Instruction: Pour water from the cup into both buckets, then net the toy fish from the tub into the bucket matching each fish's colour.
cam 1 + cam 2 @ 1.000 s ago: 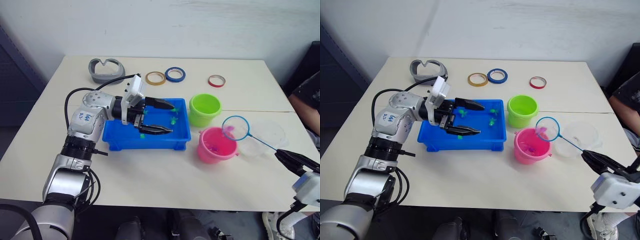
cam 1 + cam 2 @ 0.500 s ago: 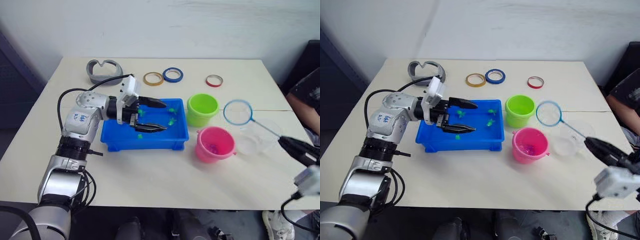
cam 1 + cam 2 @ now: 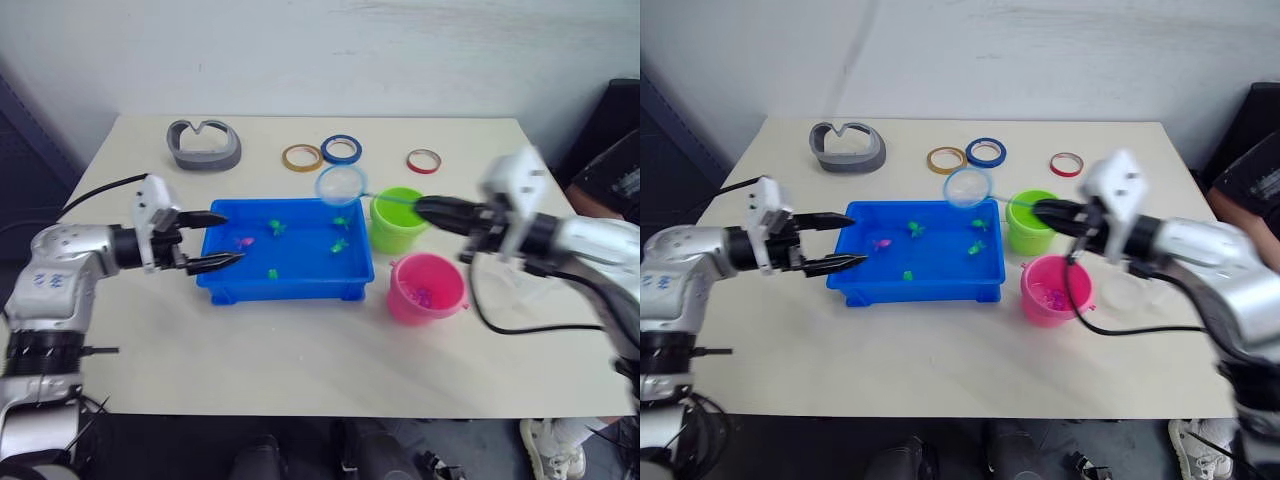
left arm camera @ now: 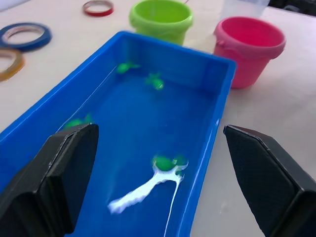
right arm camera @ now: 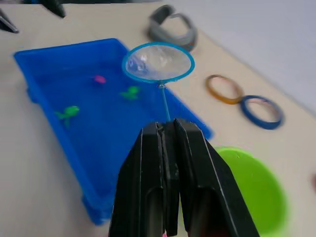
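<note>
The blue tub [image 3: 285, 255] is set near the middle of the tabletop [image 3: 300, 360], with water and several toy fish [image 3: 272, 271] in it: green ones are scattered across it and one pink fish [image 3: 241, 241] is seen toward its left end. The green bucket [image 3: 396, 220] is placed just beside the tub's far right corner, and the pink bucket [image 3: 427, 289] nearer the front edge, just beside the tub's near right corner; small pink fish are seen inside the pink bucket. The clear cup [image 3: 1130, 296] is partly hidden behind the right arm, toward the table's right edge. The net [image 3: 341, 185] is gripped by its thin handle in the clenched fingers of the right gripper [image 3: 428, 209], above the green bucket, so that the hoop is held in the air over the tub's far rim. The left gripper [image 3: 219, 240] is held with its fingers spread apart at the tub's left end, nothing being grasped. Along the far edge of the table a grey curved object [image 3: 204, 143] and three tape rings [image 3: 341, 150] are laid
</note>
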You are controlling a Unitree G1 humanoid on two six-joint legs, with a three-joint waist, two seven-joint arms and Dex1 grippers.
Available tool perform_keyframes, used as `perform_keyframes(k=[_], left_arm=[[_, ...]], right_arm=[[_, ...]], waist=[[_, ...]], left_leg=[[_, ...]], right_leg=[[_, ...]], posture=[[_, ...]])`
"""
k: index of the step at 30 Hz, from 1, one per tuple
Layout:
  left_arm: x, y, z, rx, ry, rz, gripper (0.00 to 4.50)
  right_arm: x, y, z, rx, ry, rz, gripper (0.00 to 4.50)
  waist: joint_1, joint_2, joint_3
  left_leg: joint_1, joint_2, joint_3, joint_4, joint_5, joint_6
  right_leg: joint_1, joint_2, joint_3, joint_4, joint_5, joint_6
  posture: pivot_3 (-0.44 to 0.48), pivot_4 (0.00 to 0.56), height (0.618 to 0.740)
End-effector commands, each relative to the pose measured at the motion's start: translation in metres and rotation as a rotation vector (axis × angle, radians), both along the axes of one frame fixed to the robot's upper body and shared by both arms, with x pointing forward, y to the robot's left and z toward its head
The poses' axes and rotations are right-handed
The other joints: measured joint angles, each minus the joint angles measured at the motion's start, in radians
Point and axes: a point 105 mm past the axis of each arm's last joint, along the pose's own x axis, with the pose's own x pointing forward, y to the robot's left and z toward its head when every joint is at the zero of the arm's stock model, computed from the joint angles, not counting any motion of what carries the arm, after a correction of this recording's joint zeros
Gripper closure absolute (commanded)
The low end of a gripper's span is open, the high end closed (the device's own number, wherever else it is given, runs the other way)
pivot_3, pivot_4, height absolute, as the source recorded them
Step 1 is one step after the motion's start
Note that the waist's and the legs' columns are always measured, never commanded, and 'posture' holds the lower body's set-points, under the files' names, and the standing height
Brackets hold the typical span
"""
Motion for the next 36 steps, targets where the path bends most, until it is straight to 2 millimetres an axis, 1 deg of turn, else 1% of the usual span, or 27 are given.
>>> perform_keyframes(k=[1,4,6,8,11,14,19,20,23,28,32,36], left_arm=[[-0.019,0.014,0.02,-0.014,-0.055,0.082,0.07],[-0.033,0.023,0.018,-0.002,-0.049,0.143,0.07],[-0.039,0.028,0.019,-0.003,-0.048,0.177,0.07],[-0.045,0.034,0.019,-0.009,-0.045,0.215,0.07],[-0.051,0.044,0.017,-0.016,-0.033,0.272,0.07],[-0.055,0.047,0.018,-0.017,-0.038,0.284,0.07],[-0.056,0.047,0.023,-0.024,-0.053,0.299,0.07],[-0.055,0.048,0.024,-0.024,-0.056,0.299,0.07],[-0.053,0.047,0.025,-0.024,-0.06,0.299,0.07],[-0.049,0.045,0.027,-0.027,-0.069,0.289,0.07],[-0.045,0.044,0.028,-0.03,-0.075,0.282,0.07],[-0.041,0.042,0.029,-0.029,-0.077,0.264,0.07]], right_arm=[[0.012,0.03,-0.014,-0.028,0.066,0.068,4.5],[0.016,0.049,-0.03,-0.086,0.109,0.139,4.5],[0.021,0.057,-0.034,-0.09,0.129,0.151,4.5],[0.028,0.065,-0.037,-0.095,0.135,0.152,4.5],[0.035,0.072,-0.04,-0.105,0.141,0.15,4.5],[0.042,0.077,-0.043,-0.109,0.142,0.149,4.5],[0.051,0.088,-0.051,-0.119,0.148,0.147,4.5],[0.055,0.093,-0.052,-0.111,0.147,0.142,4.5],[0.062,0.104,-0.052,-0.094,0.129,0.127,4.5],[0.068,0.115,-0.054,-0.074,0.116,0.109,4.5],[0.067,0.125,-0.047,-0.014,0.126,0.119,4.5],[0.058,0.125,-0.036,0.059,0.164,0.153,4.5]], waist=[[-0.001,0.0,0.0],[0.004,0.0,0.0],[0.008,-0.001,-0.001],[0.002,-0.002,-0.001],[-0.003,-0.002,-0.001],[-0.007,-0.002,-0.001],[-0.014,-0.002,-0.001],[-0.016,-0.002,-0.001],[-0.028,-0.002,-0.001],[-0.033,-0.002,-0.001],[-0.035,-0.002,-0.001],[-0.032,-0.002,-0.001]], left_leg=[[-0.001,0.0,0.0,0.0,0.0,0.0],[-0.005,0.0,-0.001,0.0,0.0,0.001],[-0.009,-0.001,-0.002,0.001,0.0,0.001],[-0.015,-0.001,-0.002,0.005,0.0,0.002],[-0.016,-0.001,-0.003,0.006,0.0,0.002],[-0.016,-0.001,-0.003,0.006,0.0,0.002],[-0.016,-0.001,-0.002,0.006,0.0,0.002],[-0.016,-0.001,-0.003,0.006,0.0,0.002],[-0.016,-0.001,-0.002,0.006,0.0,0.002],[-0.016,-0.001,-0.002,0.006,0.0,0.002],[-0.016,-0.001,-0.003,0.006,0.0,0.002],[-0.016,-0.001,-0.002,0.006,0.0,0.002]], right_leg=[[-0.001,0.0,0.0,0.0,0.0,0.0],[-0.004,-0.001,-0.002,0.0,0.0,0.0],[-0.007,-0.002,-0.003,0.0,0.0,0.0],[-0.014,-0.002,-0.003,0.002,0.0,0.0],[-0.014,-0.002,-0.003,0.003,0.0,0.0],[-0.014,-0.002,-0.004,0.004,0.0,0.0],[-0.014,-0.002,-0.004,0.004,0.0,0.0],[-0.014,-0.002,-0.004,0.004,0.0,0.0],[-0.014,-0.002,-0.004,0.004,0.0,0.0],[-0.014,-0.002,-0.004,0.004,0.0,0.0],[-0.014,-0.002,-0.004,0.005,0.0,0.0],[-0.014,-0.002,-0.004,0.005,0.0,0.0]], posture=[[0.0,0.15,0.74],[0.0,0.15,0.74],[0.0,0.15,0.74],[0.0,0.15,0.74],[0.0,0.15,0.74],[0.0,0.15,0.74],[0.0,0.15,0.74],[0.0,0.15,0.74],[0.0,0.15,0.74],[0.0,0.15,0.74],[0.0,0.15,0.74],[0.0,0.15,0.74]])
